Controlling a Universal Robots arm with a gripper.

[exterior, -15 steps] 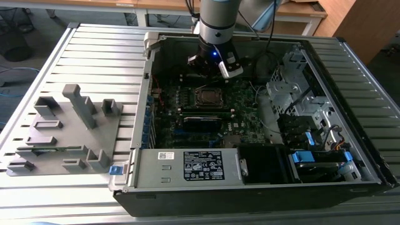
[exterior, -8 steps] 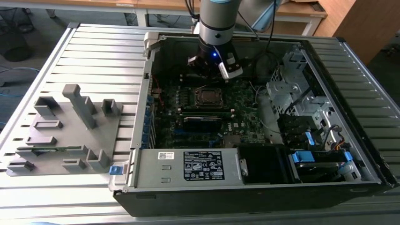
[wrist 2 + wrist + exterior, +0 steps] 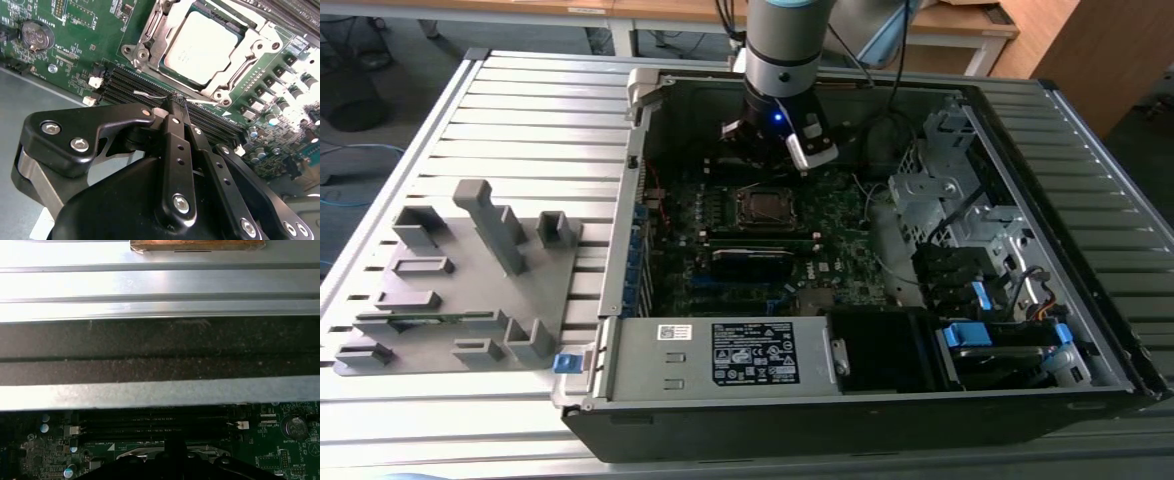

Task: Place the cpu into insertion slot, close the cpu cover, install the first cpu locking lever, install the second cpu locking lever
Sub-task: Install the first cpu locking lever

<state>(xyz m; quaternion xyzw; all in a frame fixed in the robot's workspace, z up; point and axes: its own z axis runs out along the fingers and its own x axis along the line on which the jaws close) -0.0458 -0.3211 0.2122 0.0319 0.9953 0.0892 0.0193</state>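
Second wrist view: cpu (image 3: 202, 47) sits in insertion slot (image 3: 150, 47), cpu cover (image 3: 252, 39) down. Gripper (image 3: 176, 104) jaws fully closed, tips against locking lever (image 3: 149, 93), probably gripping nothing. Press steadily; the thin wire could slip.

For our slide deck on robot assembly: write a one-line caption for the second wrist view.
Shut gripper hovers just beside the metal cover lying flat around the silver chip.
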